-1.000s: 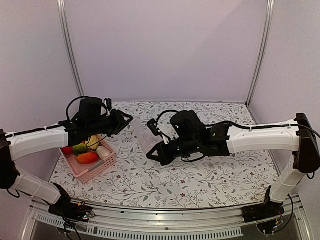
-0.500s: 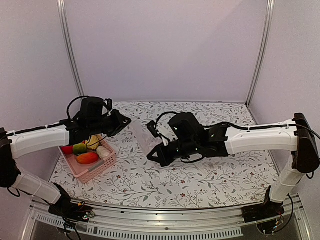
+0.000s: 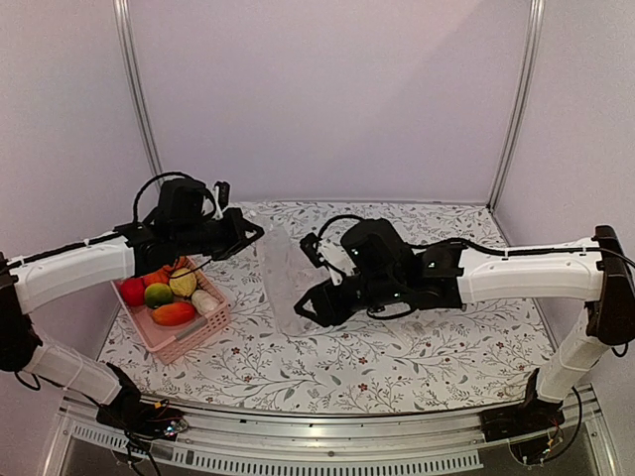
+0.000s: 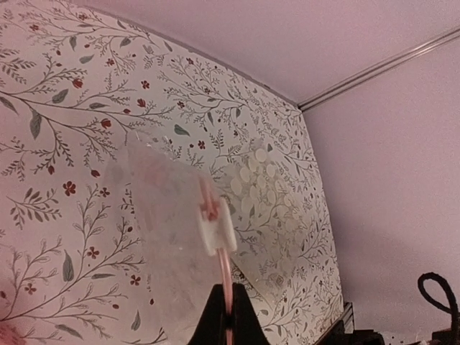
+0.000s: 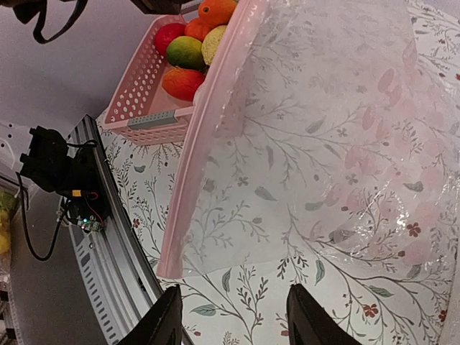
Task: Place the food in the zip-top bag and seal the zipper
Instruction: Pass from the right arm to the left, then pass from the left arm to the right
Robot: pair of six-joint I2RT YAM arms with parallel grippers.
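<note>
Your left gripper (image 4: 228, 305) is pinched shut on the thin pink zipper (image 4: 210, 198), just below its white slider (image 4: 216, 228). That single pinch is all that holds up the zip-top bag (image 3: 281, 280). The bag hangs as a limp sheet between the two arms, beside the pink basket (image 3: 205, 332). Your right gripper (image 5: 237, 320) has its fingers spread wide with nothing between them, and it faces the bag's lower corner and the zipper strip that runs up and away from it.

None of the food (image 3: 164, 295) is bagged; all of it sits in the basket.

- **Slipping:** the strip is narrow and slick. If your right gripper tugs on the film, the strip can slide out of the left pinch and the bag collapses onto the floral table (image 3: 427, 347).
- **Clamping the mouth shut:** from the right wrist view the two walls look pressed flat together, though you cannot tell whether the mouth is parted. If you close on the corner as it lies, you probably catch both layers and leave no opening for the fruit.
- **Missing the film:** the edge sits off toward one finger rather than centred, so a straight closure could graze it.
- **Snagging the basket:** the left arm hangs just over the basket, so a swing of the bag could catch the rim or knock out some fruit.
</note>
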